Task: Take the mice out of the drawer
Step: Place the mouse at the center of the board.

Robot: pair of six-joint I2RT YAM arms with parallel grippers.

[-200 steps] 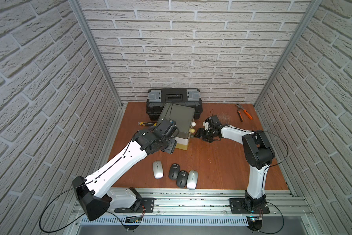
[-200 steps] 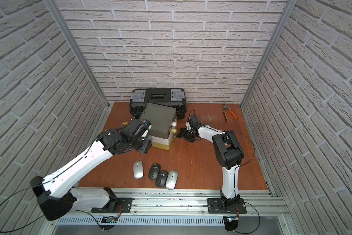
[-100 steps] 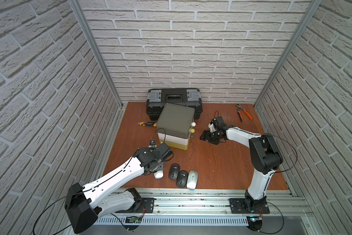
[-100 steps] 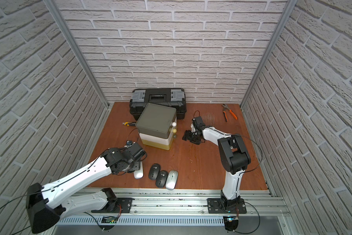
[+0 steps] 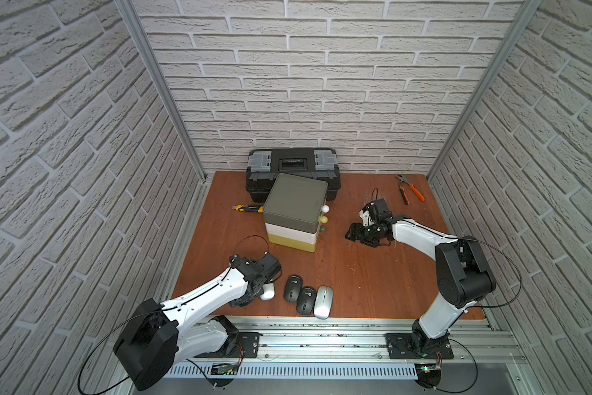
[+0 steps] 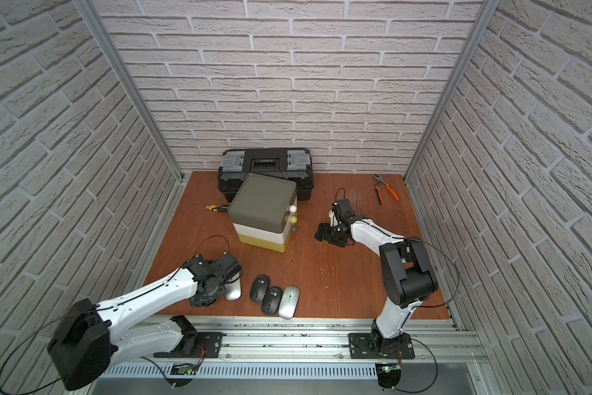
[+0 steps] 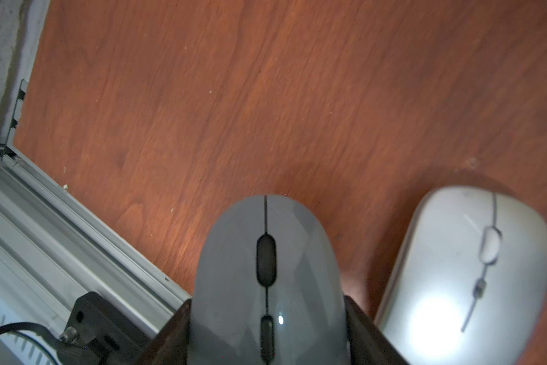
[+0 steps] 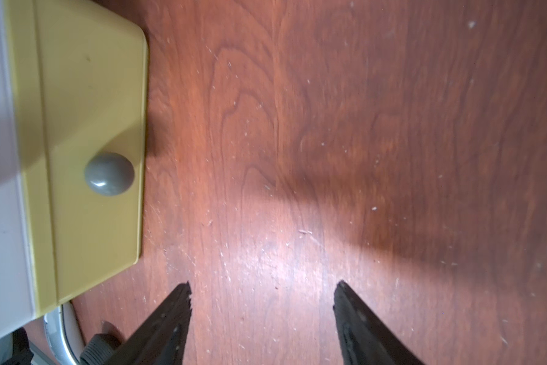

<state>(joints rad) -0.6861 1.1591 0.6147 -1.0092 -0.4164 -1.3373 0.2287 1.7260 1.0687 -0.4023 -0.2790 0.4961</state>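
Left pincer (image 7: 267,305): closed partway around the dark grey mouse (image 7: 265,268), one finger on each flank. Wrist view can't settle whether that mouse sits on the tabletop (image 5: 373,273) or just above it. It is hidden under the left arm in both top views.

Position: near the tabletop's front edge, toward the front-left corner. A silver mouse (image 7: 461,271) lies just beside the gripped one, apart from it, flat on the wood.

Rest of the row along the front edge, going toward the right edge:
- two black mice (image 5: 292,288) with round grey marks, side by side
- second silver mouse (image 5: 323,301), against the second black one

So four mice on the tabletop, the fifth in the pincer.

Right pincer (image 8: 262,294): jaws spread wide, nothing between them, low over bare wood mid-tabletop. It points at the knob side of the drawer unit (image 5: 296,212).

The drawer unit's three drawers look shut, and the yellow bottom drawer's grey knob (image 8: 109,173) shows in the right wrist view.
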